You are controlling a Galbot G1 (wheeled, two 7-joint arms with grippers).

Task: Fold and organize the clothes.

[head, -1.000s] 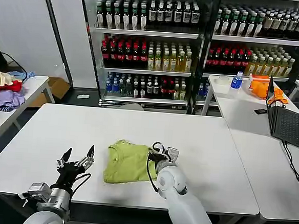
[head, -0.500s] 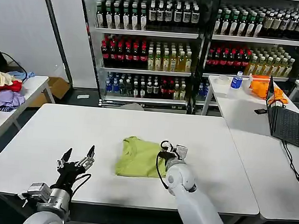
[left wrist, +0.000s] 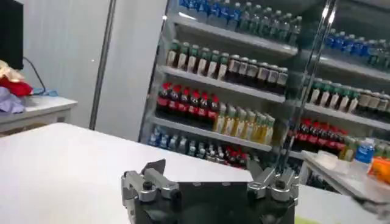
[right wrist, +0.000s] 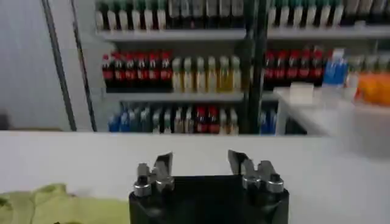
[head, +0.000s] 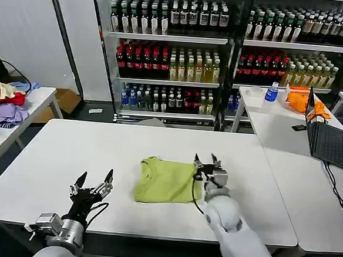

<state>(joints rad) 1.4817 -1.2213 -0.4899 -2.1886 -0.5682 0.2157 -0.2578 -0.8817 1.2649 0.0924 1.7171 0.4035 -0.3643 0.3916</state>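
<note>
While both grippers' fingers stand released, right gripper point(head: 207, 161) hovers beside T-shirt point(head: 166, 181).

Open right end effector point(right wrist: 199, 165) above T-shirt point(right wrist: 52, 206)

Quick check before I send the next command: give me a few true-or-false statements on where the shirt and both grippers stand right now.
1. The lime T-shirt lies folded on the white table. True.
2. The right gripper is clamped on the T-shirt. False: its jaws are open and lifted, at the shirt's right edge.
3. The left gripper is open, apart from the T-shirt and left of it. True.
4. The T-shirt hangs over the table's front edge. False: it lies wholly on the tabletop.
5. The shirt's collar faces the laptop. False: the collar is on the side away from it.
</note>
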